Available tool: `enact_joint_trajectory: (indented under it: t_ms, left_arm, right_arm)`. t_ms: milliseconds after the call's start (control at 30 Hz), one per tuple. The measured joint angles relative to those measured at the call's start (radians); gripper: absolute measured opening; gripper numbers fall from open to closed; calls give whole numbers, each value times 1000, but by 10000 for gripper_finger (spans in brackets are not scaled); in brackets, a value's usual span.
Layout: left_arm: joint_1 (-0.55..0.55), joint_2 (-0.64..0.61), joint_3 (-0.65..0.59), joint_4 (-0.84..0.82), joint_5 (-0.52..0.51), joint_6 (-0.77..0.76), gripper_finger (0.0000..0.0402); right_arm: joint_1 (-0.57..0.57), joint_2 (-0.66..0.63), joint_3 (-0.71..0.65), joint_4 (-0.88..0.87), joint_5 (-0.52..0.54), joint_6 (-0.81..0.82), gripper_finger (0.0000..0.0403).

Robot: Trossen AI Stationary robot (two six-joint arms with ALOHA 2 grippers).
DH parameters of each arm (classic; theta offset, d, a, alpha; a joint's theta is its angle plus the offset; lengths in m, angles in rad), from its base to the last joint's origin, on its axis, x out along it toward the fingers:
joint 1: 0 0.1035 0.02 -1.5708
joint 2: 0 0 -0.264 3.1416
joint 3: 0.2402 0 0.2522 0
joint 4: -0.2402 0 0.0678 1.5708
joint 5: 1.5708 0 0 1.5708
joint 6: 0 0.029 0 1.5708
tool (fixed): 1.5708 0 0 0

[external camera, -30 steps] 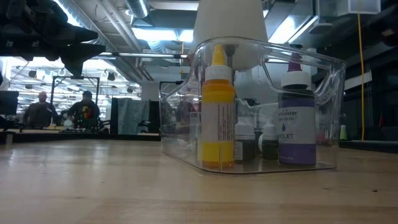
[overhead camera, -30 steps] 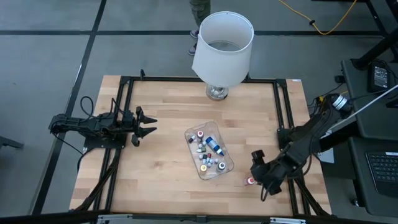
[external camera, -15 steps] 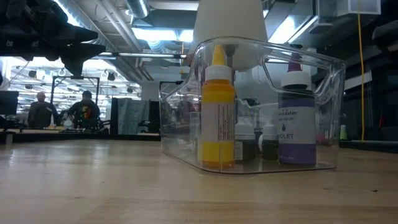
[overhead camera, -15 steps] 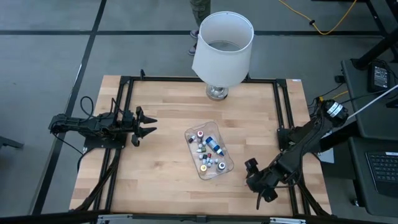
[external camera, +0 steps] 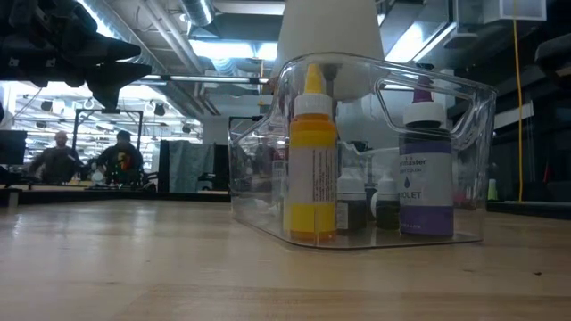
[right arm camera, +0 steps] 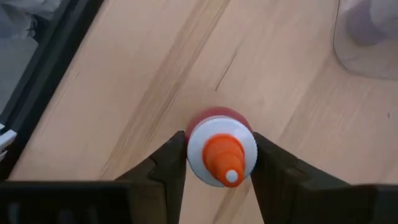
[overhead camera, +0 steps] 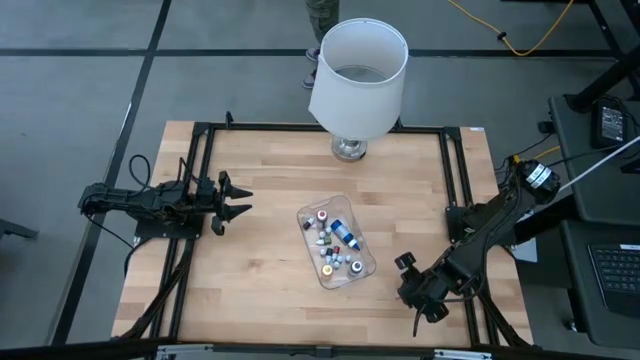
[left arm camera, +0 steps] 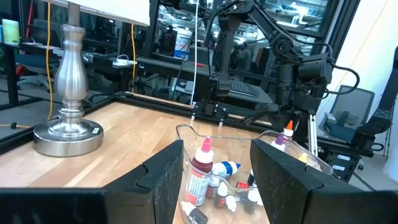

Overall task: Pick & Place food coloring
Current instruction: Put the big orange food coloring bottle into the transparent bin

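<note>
A small food coloring bottle (right arm camera: 221, 152) with a red body, a white cap and an orange tip stands upright on the wood near the table's right front. My right gripper (right arm camera: 219, 163) is down over it and shut on it. In the high view my right gripper (overhead camera: 410, 283) hides this bottle. Several more small bottles stand or lie in the clear tray (overhead camera: 362, 271) at the table's middle, among them a yellow one (external camera: 313, 169) and a violet one (external camera: 426, 174). My left gripper (overhead camera: 240, 200) waits open at the table's left, pointing level at the tray. My right gripper pinches the bottle at its white cap (right arm camera: 196, 149) between the two fingers (right arm camera: 169, 163), one on either side. The fingers come from above, pointing steeply down. The bottle stands upright with its base on the table.
A large white lamp (overhead camera: 357, 75) stands on a metal foot (left arm camera: 67, 138) at the table's far edge. A black frame (overhead camera: 462, 190) runs along the table's sides. Bare wood lies between the tray and both arms.
My right gripper has sunk toward the table and shifted a little toward the near left, down over the lone red bottle. That bottle showed beside the gripper in the high view before and is now covered by it. The bottle itself has stayed in place.
</note>
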State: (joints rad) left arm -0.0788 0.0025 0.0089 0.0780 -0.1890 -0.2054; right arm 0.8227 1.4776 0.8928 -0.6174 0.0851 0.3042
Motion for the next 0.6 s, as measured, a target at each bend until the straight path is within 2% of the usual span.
enact_joint_trajectory:
  t_ms: [133,267,433,600]
  left_arm:
    - [0,0,0,0,0,0,182]
    - [0,0,0,0,0,0,182]
    - [0,0,0,0,0,0,182]
    - [0,0,0,0,0,0,182]
  right_arm:
    - [0,-2,4,-15,0,0,148]
    - [0,-34,34,-118,2,-11,148]
    - [0,-134,106,-309,89,-38,154]
    - [-35,-217,223,-358,128,-130,151]
